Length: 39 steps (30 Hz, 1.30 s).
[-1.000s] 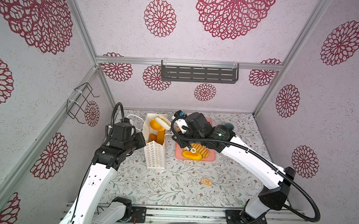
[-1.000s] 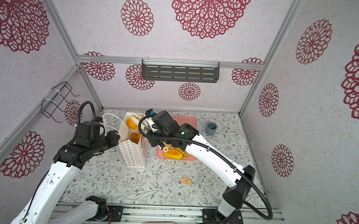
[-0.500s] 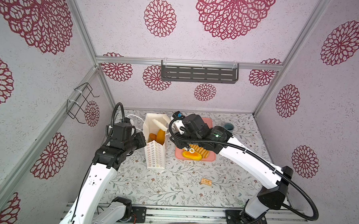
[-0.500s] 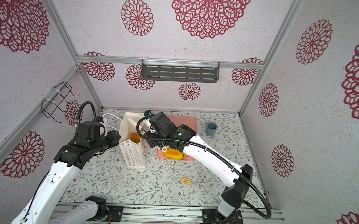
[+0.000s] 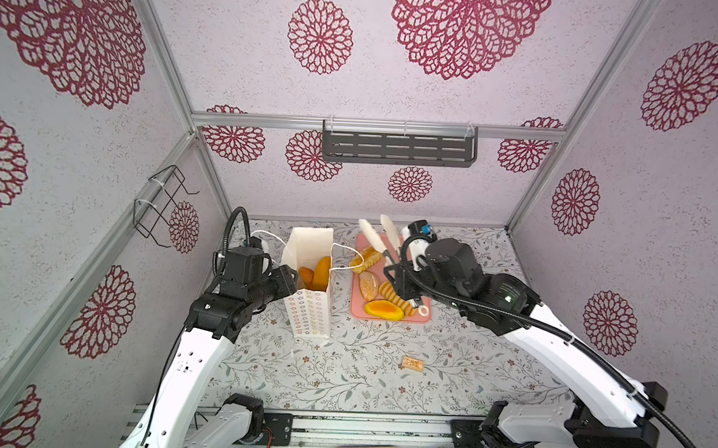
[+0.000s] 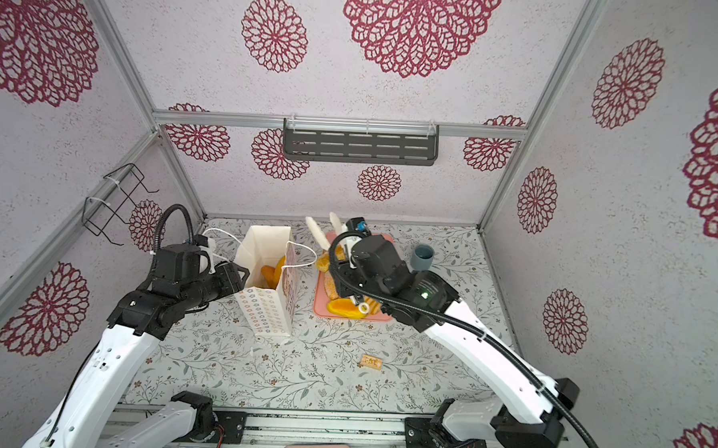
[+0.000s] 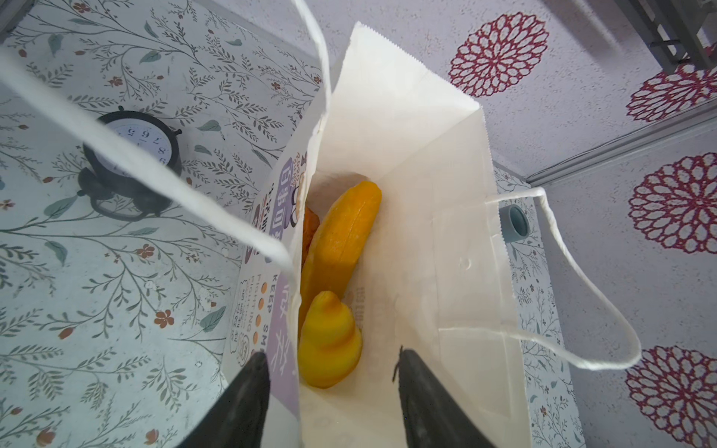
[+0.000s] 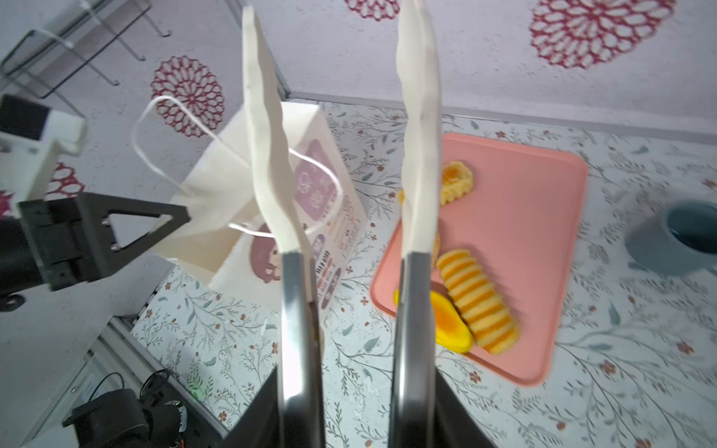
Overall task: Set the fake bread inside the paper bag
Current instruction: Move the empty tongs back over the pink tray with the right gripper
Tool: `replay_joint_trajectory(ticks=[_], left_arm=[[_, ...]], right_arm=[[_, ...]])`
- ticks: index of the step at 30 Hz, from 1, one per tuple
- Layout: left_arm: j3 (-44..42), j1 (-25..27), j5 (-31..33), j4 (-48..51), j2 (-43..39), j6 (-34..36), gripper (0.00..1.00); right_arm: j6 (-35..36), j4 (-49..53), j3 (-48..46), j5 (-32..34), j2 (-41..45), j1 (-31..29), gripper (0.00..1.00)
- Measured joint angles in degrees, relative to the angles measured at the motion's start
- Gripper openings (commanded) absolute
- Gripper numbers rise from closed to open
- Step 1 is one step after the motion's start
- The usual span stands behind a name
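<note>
The paper bag (image 5: 307,318) (image 6: 268,312) stands open at left of centre. Inside it lie pieces of fake bread: a long orange one (image 7: 341,236) and a ridged yellow one (image 7: 329,341). My left gripper (image 7: 330,353) (image 5: 290,274) is open at the bag's rim, one finger outside the printed front wall and one inside. More fake bread lies on the pink tray (image 5: 422,317): an oval orange piece (image 5: 382,309), a ridged one (image 8: 477,302), a seeded one (image 5: 368,284). My right gripper (image 8: 357,388) (image 5: 394,272) is shut on white-tipped tongs (image 8: 267,155), whose tips are spread and empty.
A grey cup (image 6: 423,256) stands right of the tray. Left of the bag, a black alarm clock (image 7: 132,155) sits on the table. A small tan block (image 5: 413,363) lies toward the front. A wire rack (image 5: 162,204) hangs on the left wall.
My left gripper has opened and let go of the bag's edge. The right arm has drawn the tongs out of the bag's mouth and over to the tray, with nothing between their tips.
</note>
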<state>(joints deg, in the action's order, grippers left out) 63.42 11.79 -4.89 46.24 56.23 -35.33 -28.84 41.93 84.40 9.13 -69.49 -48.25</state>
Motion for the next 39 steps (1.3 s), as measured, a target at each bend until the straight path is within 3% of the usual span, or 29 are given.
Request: replay_joint_trajectory(ticks=[5,14,29,39], left_arm=[[0.00,0.00,0.24,1.57,-1.14,0.26,0.56],[0.63,0.00,0.79,2.56,-1.95,0.13,0.56],[0.90,0.00,1.14,3.87,-2.47,-2.34,0.55],[3.80,-0.02,3.06,4.39,0.79,1.81,0.55]], right_arm=[[-2.82,0.76,-10.29,-3.52,3.17,7.28,0.44],[-2.49,-2.69,-15.52,-12.31,-5.25,12.24,0.44],[-3.34,-8.55,-1.49,-25.90,-29.14,19.58,0.44],[-9.35,-12.57,4.35,-35.15,-38.36,26.97,0.51]])
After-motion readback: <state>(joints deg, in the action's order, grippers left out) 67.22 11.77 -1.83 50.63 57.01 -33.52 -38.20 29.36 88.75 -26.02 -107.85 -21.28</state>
